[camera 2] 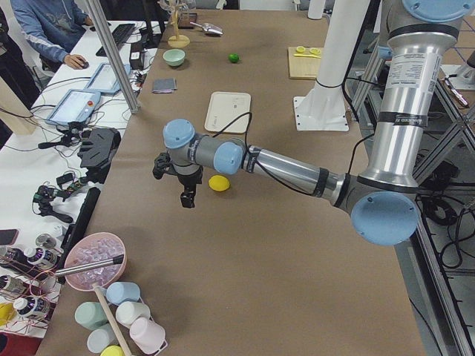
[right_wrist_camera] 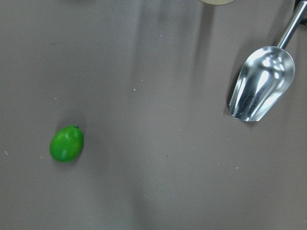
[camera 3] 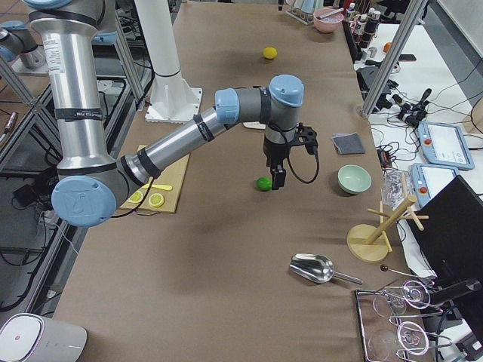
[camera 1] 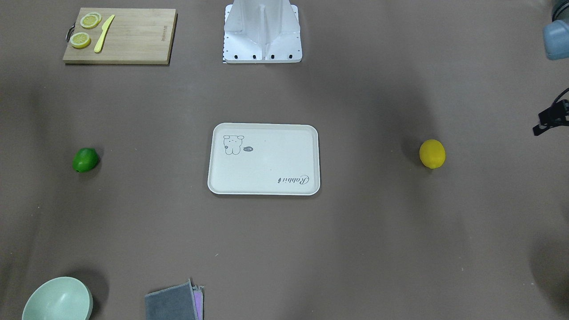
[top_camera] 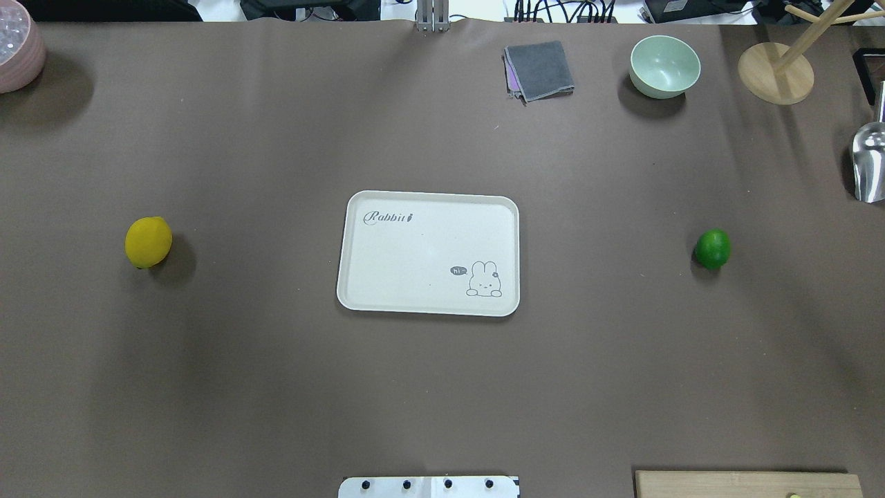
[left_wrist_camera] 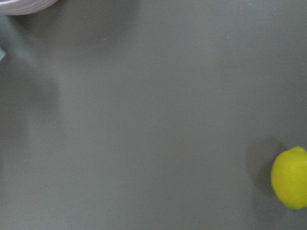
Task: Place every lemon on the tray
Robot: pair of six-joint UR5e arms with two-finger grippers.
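The yellow lemon (top_camera: 148,241) lies on the brown table, left of the tray (top_camera: 429,252). The green lemon (top_camera: 713,248) lies right of it. The tray is cream-white and holds nothing. In the exterior left view my left gripper (camera 2: 187,197) hangs above the table just beside the yellow lemon (camera 2: 218,183). In the exterior right view my right gripper (camera 3: 277,181) hangs beside the green lemon (camera 3: 263,183). I cannot tell whether either is open or shut. The wrist views show each lemon (left_wrist_camera: 290,177) (right_wrist_camera: 66,143) but no fingers.
A wooden cutting board (camera 1: 133,40) with lemon slices and a yellow knife sits near the robot base (camera 1: 262,40). At the far edge are a mint bowl (top_camera: 664,66), a grey cloth (top_camera: 539,69), a wooden stand (top_camera: 774,72), a metal scoop (top_camera: 870,162) and a pink bowl (top_camera: 17,45).
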